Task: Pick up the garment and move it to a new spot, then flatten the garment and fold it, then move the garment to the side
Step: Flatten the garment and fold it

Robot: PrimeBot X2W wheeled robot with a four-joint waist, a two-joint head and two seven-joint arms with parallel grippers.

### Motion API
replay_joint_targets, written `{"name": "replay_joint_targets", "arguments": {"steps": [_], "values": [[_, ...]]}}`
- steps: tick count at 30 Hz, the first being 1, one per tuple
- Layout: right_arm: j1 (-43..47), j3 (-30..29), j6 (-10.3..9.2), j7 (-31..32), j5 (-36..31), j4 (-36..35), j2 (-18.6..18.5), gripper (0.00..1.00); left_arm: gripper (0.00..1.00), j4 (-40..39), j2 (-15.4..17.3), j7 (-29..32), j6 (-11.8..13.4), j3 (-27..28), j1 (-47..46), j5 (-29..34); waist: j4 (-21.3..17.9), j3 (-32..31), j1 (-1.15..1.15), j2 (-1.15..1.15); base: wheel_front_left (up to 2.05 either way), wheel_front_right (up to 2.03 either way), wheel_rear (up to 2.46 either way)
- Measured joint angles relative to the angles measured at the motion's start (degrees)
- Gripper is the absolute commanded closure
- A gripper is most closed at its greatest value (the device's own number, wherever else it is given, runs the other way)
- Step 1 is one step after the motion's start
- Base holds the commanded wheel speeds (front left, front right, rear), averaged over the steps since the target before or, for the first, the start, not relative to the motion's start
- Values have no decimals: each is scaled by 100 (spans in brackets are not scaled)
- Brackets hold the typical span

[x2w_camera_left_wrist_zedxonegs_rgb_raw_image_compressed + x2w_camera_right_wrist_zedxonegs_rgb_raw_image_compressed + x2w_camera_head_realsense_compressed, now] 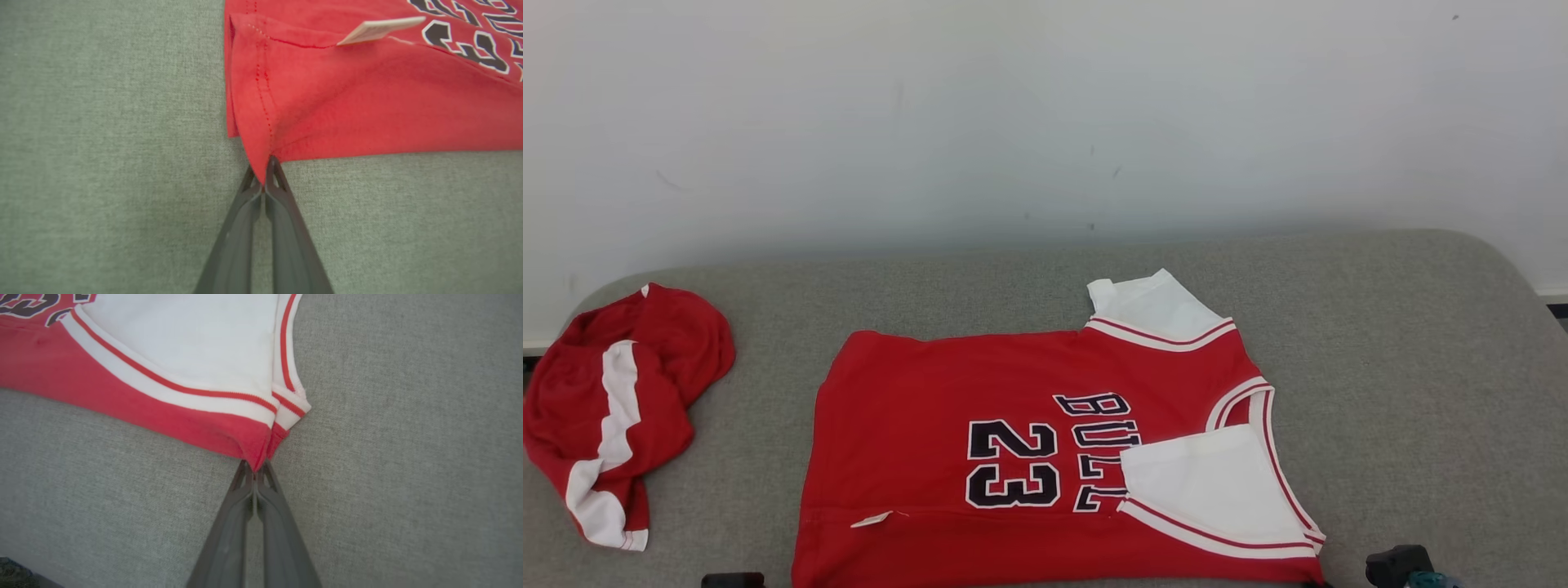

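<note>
The garment (1013,384) is a red jersey with "23" and white sleeves, spread flat on the grey padded surface (1421,367) with its collar end to the right. One white sleeve is folded over its front. My left gripper (264,173) is shut on the garment's (367,102) near hem corner, which is pulled into a point. My right gripper (255,467) is shut on the near shoulder corner of the garment (163,347), where red and white trim meet.
A second red and white piece of clothing (613,408) lies crumpled at the surface's left end. A white wall (1045,122) stands behind. A white tag (380,29) sticks up from the jersey. A dark part of my right arm (1396,563) shows at the bottom edge.
</note>
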Motion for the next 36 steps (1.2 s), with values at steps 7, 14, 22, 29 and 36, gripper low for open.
{"name": "replay_joint_targets", "arguments": {"steps": [7,14,22,29,36], "values": [[74,-14,-10,125,83,-181,-59,100,51,-43,-18,41,-1,1,9,-32,43,-1,0,0,0,0,0],[326,-267,-8,205,517,-486,-69,0,0,-165,-48,46,-2,88,153,-147,38,-32,0,0,0,0,0],[596,-664,-1,238,1177,-1174,-369,0,0,-768,153,-160,-2,343,588,-415,-21,-65,0,0,0,0,0],[596,-1024,-129,-134,1133,-1778,-648,0,0,-1637,393,-823,364,806,681,-450,-44,-77,0,0,0,0,0],[53,-1149,-805,-466,504,-2310,-628,0,0,-2237,443,-1149,1098,911,687,-9,-183,-41,1,0,0,0,0]]}}
